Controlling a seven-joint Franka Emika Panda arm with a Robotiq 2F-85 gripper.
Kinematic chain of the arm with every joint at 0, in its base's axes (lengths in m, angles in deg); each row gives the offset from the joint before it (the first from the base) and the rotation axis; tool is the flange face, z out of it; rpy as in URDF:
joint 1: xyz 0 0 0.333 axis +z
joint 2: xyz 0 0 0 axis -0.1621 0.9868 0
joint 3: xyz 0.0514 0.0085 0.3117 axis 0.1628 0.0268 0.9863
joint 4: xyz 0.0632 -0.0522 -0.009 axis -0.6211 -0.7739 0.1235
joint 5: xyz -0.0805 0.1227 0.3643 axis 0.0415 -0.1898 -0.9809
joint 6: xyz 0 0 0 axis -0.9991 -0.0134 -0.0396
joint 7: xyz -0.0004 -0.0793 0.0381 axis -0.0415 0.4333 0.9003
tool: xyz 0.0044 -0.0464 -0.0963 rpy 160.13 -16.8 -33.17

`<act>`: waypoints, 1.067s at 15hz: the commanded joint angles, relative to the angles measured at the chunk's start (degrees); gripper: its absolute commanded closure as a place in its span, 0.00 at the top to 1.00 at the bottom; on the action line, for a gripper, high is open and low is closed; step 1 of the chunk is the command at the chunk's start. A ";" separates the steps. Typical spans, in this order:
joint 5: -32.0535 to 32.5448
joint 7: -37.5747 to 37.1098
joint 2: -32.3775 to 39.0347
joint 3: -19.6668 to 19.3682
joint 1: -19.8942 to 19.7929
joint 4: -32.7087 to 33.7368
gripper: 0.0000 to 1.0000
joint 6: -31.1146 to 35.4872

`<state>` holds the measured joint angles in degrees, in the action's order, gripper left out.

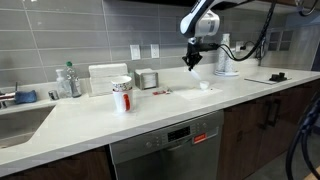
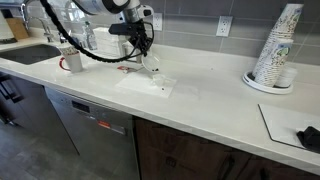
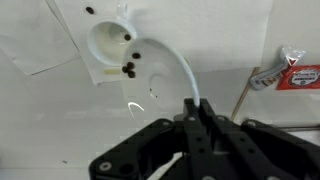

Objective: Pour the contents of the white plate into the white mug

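In the wrist view my gripper (image 3: 196, 108) is shut on the rim of the white plate (image 3: 160, 78). The plate is tilted over the white mug (image 3: 104, 45), its far edge at the mug's rim. Several small dark bits (image 3: 128, 69) cluster at that low edge, and one lies inside the mug. In both exterior views the gripper (image 1: 192, 60) (image 2: 143, 52) hangs above the counter (image 2: 152, 72), just over the mug (image 1: 205, 86). The mug stands on a pale sheet on the counter.
A red-and-white patterned cup (image 1: 122, 96) and a metal box stand on the counter. A clear bottle (image 1: 227, 62) is by the wall. A tall stack of paper cups (image 2: 278, 50) stands further along. A sink (image 1: 20, 122) is at one end. A red-and-white packet (image 3: 290, 75) lies nearby.
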<state>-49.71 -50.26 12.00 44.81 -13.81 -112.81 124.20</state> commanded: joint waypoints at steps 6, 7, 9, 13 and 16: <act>-8.00 5.70 -2.73 2.25 -3.38 -5.71 0.02 5.71; -8.41 5.93 -3.13 2.25 -3.49 -6.35 0.02 6.23; -9.16 6.14 -3.73 2.27 -3.69 -7.40 0.02 6.97; -10.50 6.79 -5.13 2.34 -4.06 -9.36 0.02 8.52; -8.88 4.51 -3.48 1.43 -3.08 -6.84 0.08 6.79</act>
<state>-58.78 -45.55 8.54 46.15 -16.84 -119.76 131.17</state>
